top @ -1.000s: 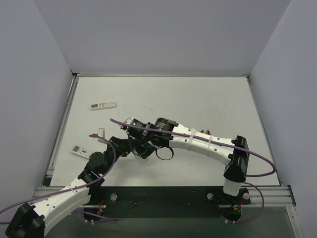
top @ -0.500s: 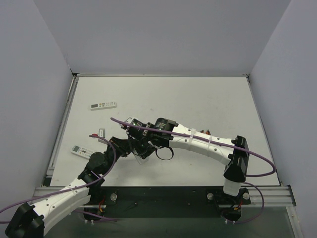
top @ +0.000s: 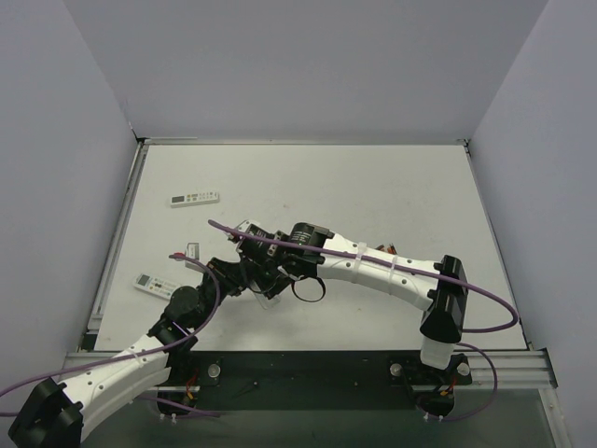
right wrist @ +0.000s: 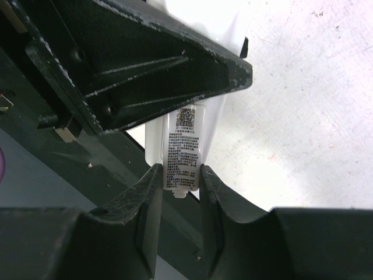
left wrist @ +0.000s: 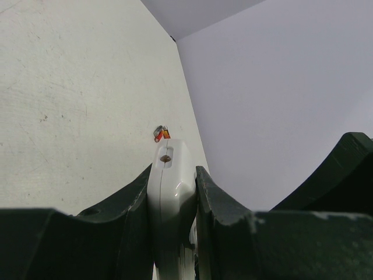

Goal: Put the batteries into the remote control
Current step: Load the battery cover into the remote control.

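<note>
Gripping the remote control (left wrist: 169, 160) over the table (left wrist: 58, 87), my left tool (left wrist: 173, 175) clamped on its body and my right tool (right wrist: 179, 172) on its labelled end, I judge it best to pull squarely, without twisting, before fetching the batteries (left wrist: 161, 134).

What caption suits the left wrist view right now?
Left gripper jaws shut on the remote control, held edge-on over the table; two red-marked batteries lie beyond its tip.
</note>
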Robot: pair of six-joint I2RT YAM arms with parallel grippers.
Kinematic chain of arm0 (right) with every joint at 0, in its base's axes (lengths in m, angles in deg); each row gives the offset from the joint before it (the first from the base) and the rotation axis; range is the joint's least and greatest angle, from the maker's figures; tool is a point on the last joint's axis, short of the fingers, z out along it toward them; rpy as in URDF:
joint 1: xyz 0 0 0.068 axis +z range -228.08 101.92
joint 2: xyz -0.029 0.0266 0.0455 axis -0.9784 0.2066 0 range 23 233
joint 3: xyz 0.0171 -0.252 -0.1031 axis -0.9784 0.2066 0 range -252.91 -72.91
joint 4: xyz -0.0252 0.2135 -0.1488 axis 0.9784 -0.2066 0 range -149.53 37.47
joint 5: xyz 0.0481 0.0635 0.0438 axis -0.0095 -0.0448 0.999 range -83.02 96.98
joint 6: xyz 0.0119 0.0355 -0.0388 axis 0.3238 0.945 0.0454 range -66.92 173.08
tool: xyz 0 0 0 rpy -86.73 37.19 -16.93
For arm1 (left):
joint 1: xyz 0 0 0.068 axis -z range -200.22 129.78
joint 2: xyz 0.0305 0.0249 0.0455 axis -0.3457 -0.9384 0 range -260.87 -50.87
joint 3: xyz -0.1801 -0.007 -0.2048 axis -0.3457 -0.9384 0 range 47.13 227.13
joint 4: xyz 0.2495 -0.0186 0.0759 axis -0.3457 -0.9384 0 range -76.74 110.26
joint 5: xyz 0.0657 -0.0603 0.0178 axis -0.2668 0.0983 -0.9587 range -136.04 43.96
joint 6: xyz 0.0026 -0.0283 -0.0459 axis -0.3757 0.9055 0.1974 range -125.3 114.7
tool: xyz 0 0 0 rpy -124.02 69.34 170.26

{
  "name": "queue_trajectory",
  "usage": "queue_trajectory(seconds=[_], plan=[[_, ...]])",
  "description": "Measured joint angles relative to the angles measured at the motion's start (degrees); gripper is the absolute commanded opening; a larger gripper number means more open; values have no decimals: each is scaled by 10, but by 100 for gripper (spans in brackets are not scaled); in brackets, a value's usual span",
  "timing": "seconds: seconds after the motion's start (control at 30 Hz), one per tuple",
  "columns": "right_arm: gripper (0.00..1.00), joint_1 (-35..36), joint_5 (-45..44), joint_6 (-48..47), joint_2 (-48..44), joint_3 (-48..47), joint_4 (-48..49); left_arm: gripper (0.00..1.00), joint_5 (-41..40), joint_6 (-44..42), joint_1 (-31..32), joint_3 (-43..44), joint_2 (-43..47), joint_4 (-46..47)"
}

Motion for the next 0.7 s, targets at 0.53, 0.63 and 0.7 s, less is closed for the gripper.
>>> queue_trajectory(seconds=[0.53,0.63,0.7], plan=[[0,6,-19,-3,26,0,5,0,-15,-14,4,0,-16,-7],[0,5,-20,6,26,6,12,0,-16,-14,4,0,-18,-5],[0,3,-18,11,25,17,23,0,-18,-14,4,0,-21,-5]])
